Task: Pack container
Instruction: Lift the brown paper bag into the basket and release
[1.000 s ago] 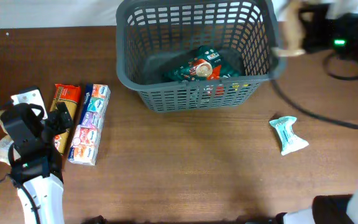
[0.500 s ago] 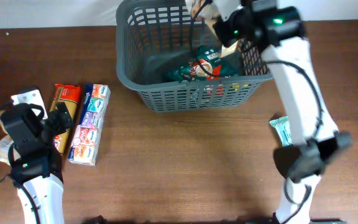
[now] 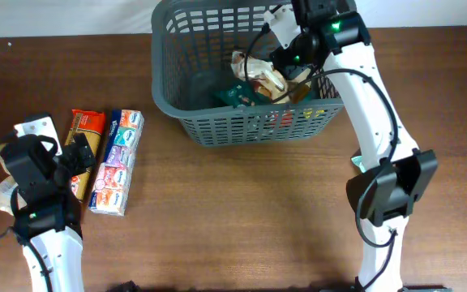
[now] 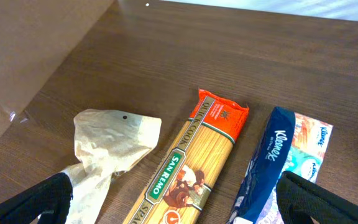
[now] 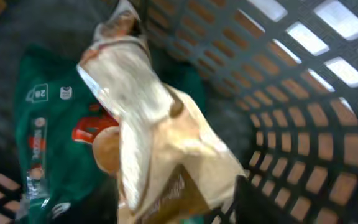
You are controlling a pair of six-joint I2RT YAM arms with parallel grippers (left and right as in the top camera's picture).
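**Holding one cream packet inside the basket**

The right gripper (image 3: 280,71) is clenched on one crumpled cream-and-tan plastic food packet (image 5: 148,137). The packet hangs tilted from the fingers, its sealed end pointing away from the wrist. Only one dark finger (image 5: 260,199) shows at the lower right of the wrist view, touching the packet's edge.

Directly under the packet lies one dark green foil packet with red and white print (image 5: 48,137), flat on the floor of the container. That makes two packets within its walls, one held and one lying.

The container is one large dark grey plastic basket (image 3: 169,89), rectangular with rounded corners and slotted lattice sides. It stands at the far middle of the brown wooden table (image 3: 242,211), and the right arm reaches over its right rim.

The left gripper (image 4: 185,202) is released, its two dark fingers (image 4: 42,199) spread wide at the bottom corners of its wrist view. It hovers near the left edge of the table, well apart from the basket. Three things lie below it, side by side:

- one crumpled beige paper bag (image 4: 114,140) on the left
- one long orange-and-yellow spaghetti packet (image 4: 197,162) in the middle
- one blue-edged multi-pack of paper tissues (image 4: 278,155) on the right, touching the spaghetti packet along its length

One small white card (image 3: 35,127) lies just beyond the bag.
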